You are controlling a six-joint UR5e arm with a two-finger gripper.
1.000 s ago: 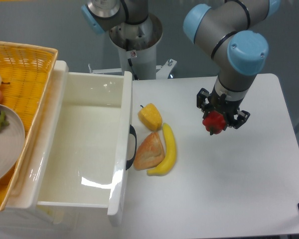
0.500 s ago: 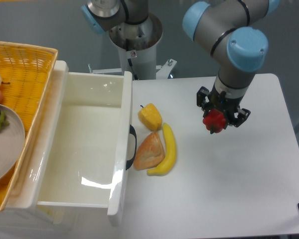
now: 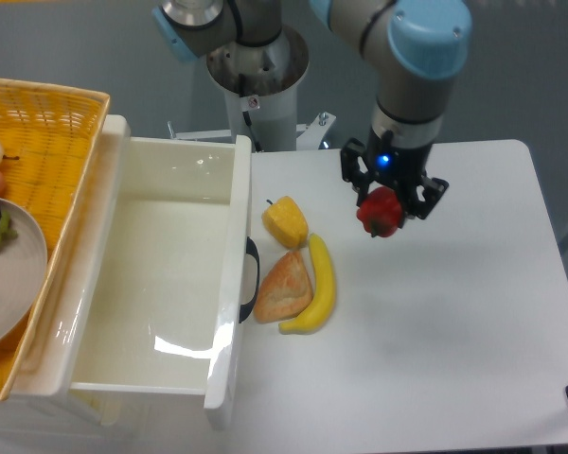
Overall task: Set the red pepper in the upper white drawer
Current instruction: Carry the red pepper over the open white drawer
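Observation:
My gripper (image 3: 382,203) is shut on the red pepper (image 3: 380,215) and holds it in the air above the white table, to the right of the fruit group. The upper white drawer (image 3: 229,284) stands pulled open at the left, with its black handle (image 3: 253,277) on the front wall facing the fruit. Its inside is bare. The pepper is well to the right of the drawer, with the yellow fruit between them.
A yellow pepper-like fruit (image 3: 285,221), an orange wedge-shaped fruit (image 3: 284,287) and a banana (image 3: 317,285) lie next to the drawer front. A yellow woven basket (image 3: 52,142) with a grey plate (image 3: 19,274) sits at the far left. The robot base (image 3: 257,80) stands behind.
The arm has lifted and swung left toward the drawer, carrying the red pepper with it. The fruit on the table has not moved.

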